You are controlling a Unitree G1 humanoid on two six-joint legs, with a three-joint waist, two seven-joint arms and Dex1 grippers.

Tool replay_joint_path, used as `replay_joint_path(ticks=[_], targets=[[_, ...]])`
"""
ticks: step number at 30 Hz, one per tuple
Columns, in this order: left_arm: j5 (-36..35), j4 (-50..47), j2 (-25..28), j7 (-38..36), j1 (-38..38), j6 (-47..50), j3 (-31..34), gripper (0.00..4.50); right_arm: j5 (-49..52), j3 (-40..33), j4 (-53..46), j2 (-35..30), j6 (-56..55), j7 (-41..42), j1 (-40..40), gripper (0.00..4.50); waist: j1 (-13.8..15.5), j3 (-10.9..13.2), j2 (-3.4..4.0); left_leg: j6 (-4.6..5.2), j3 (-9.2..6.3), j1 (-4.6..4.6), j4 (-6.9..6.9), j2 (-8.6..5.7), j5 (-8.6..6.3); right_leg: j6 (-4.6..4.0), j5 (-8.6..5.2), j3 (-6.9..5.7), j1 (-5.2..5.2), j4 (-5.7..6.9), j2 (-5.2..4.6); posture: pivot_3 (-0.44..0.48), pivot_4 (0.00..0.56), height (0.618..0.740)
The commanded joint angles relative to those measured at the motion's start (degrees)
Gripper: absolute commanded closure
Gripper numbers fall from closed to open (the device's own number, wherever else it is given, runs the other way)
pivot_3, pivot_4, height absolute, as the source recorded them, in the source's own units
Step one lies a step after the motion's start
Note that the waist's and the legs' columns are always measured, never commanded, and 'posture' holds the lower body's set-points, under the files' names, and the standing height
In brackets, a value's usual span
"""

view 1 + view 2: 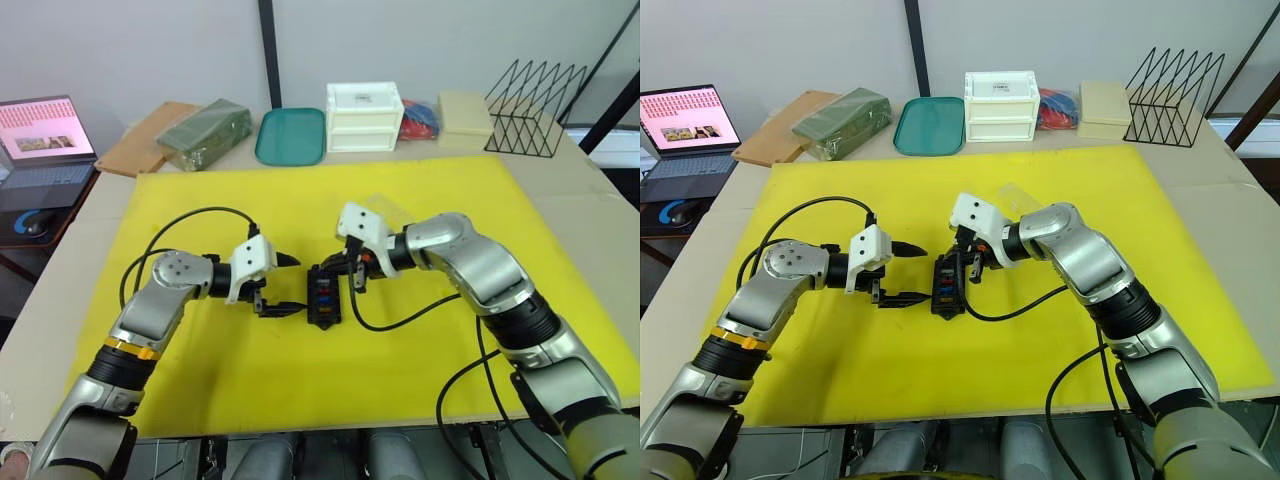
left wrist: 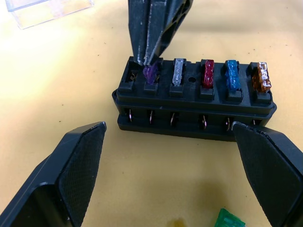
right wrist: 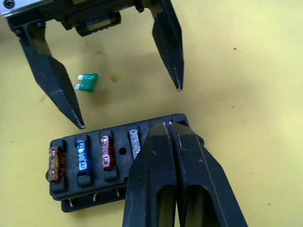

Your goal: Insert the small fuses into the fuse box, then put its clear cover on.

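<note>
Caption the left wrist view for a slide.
Right gripper seats the purple fuse in the fuse box; four already in.

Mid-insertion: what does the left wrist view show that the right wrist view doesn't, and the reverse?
Left wrist view: the purple fuse pinched by the right gripper at its slot, plus a corner of the clear cover.
Right wrist view: the left gripper seen in part, fingers spread open.
Both: the fuse box with the tan fuse, blue fuse and red fuse seated, and the green fuse loose nearby.

A lab bench — yellow mat (image 1: 420, 330), laptop (image 1: 45, 145), white drawer box (image 1: 364, 117).
</note>
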Motion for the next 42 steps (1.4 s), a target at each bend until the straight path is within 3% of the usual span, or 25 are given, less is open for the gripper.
replay_joint_path(ticks=[1, 27, 42], targets=[[-0.2, -1.5, 0.5, -0.1, -0.5, -0.6, 0.8, 0.0, -0.3, 1.0, -0.8, -0.4, -0.8, 0.9, 0.5, 4.47, 0.0, 0.0, 0.0, 0.0, 0.0, 0.0, 0.0, 0.0, 0.0, 0.0, 0.0, 0.0, 0.0, 0.0, 0.0, 0.0, 0.15, 0.74], [-0.2, -1.9, 0.3, 0.5, -0.1, -0.5, 0.9, 0.0, -5.1, 4.3, 5.4, -0.7, -4.6, 1.6, 1.0, 4.47, 0.1, 0.0, -0.02, 0.0, 0.0, 0.06, 0.01, 0.0, 0.0, 0.0, 0.0, 0.0, 0.09, -0.01, 0.0, 0.0, 0.15, 0.74], [-4.8, -5.0, 3.4, -1.4, -0.5, 4.0, 4.6, 0.0, 0.3, -5.7, -1.6, -2.5, -2.9, 1.5, -2.0, 4.47, 0.0, 0.0, -0.02, 0.0, -0.01, 0.05, 0.0, 0.0, 0.0, 0.0, 0.0, 0.0, 0.06, -0.01, 0.0, 0.0, 0.15, 0.74]])
